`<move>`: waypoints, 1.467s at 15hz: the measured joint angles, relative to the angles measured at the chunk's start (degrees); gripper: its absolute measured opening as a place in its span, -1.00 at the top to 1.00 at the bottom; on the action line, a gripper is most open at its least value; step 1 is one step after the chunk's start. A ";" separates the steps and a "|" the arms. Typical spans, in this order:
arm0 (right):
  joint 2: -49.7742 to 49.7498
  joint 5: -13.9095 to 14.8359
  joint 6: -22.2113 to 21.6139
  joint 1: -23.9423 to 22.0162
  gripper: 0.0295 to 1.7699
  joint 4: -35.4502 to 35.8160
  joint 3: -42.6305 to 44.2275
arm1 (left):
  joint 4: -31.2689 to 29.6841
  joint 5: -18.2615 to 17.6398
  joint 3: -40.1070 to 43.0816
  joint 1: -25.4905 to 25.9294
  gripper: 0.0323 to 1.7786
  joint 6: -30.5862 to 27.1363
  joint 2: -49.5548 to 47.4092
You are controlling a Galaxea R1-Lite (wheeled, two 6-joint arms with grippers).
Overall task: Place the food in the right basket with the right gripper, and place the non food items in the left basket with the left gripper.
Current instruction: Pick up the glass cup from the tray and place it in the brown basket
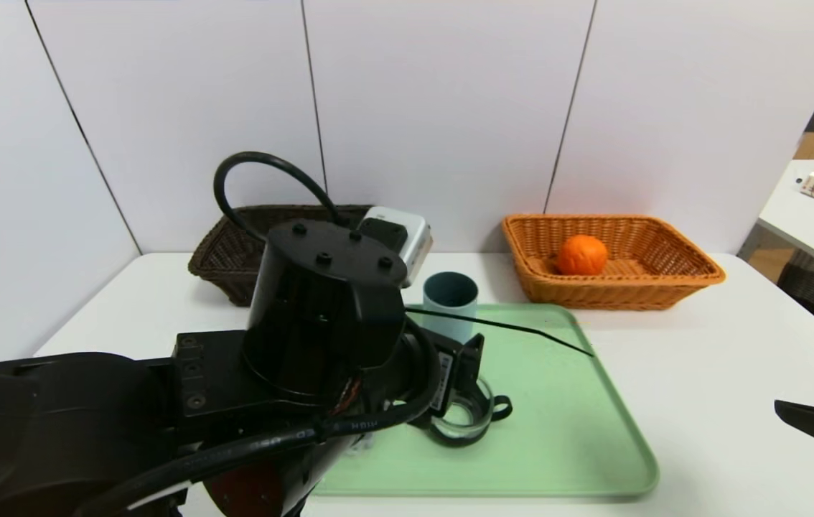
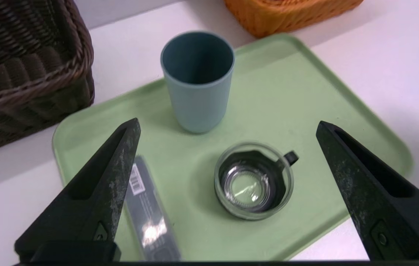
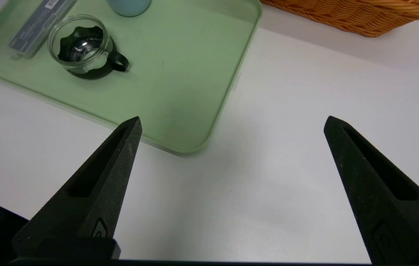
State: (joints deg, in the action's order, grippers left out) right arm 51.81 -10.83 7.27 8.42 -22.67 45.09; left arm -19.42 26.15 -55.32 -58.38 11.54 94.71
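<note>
Left gripper: jaws standing wide apart, nothing held, positioned above the green tray. Right gripper: also spread wide and holding nothing, above the white table near the tray's right front corner.

Under the left gripper, the clear glass cup stands upright on the tray, toward its front edge and left of its middle; its black handle points to the tray's right edge. The slim dark grey case lies flat near the tray's left edge, just beside the cup and not touching it. The blue-grey tumbler stands upright and open-topped by the tray's back edge, behind the cup and apart from it.

Beyond the tray, at the table's back edge, the dark brown basket sits toward the left corner; its contents cannot be fully seen. The orange-tan basket sits toward the right back corner, with the orange fruit inside, left of its centre.
</note>
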 joint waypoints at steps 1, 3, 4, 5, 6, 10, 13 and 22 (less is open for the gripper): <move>-0.11 0.09 0.11 0.00 -0.92 0.00 0.00 | 2.41 -0.05 0.00 -0.05 -0.90 0.63 -0.11; -0.30 0.20 0.61 0.09 -0.92 -0.01 0.05 | 7.33 -0.09 -1.10 -0.07 -0.90 1.16 -0.17; -0.38 0.16 0.65 0.11 -0.92 -0.11 0.05 | 10.00 -0.18 -2.36 -0.07 -0.90 1.32 -0.11; -0.49 0.16 0.65 0.12 -0.92 -0.11 0.05 | 12.68 -0.24 -4.05 0.04 -0.90 1.49 0.05; -0.60 0.13 0.65 0.12 -0.92 -0.20 0.02 | 15.46 -0.33 -6.28 0.30 -0.90 1.68 0.33; -0.82 0.02 0.65 0.17 -0.92 -0.22 -0.09 | 27.97 -3.08 -17.99 1.07 -0.90 4.39 2.69; -1.10 0.00 0.67 0.17 -0.92 -0.04 -0.85 | 40.45 -7.41 -29.38 1.27 -0.90 8.30 6.23; -1.62 0.09 0.67 0.17 -0.92 0.30 -2.21 | 67.60 -14.75 -50.47 2.12 -0.90 11.98 18.21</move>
State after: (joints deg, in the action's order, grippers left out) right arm 50.19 -10.74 7.94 8.59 -22.37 42.89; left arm 48.18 11.40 -105.79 -56.26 23.53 112.92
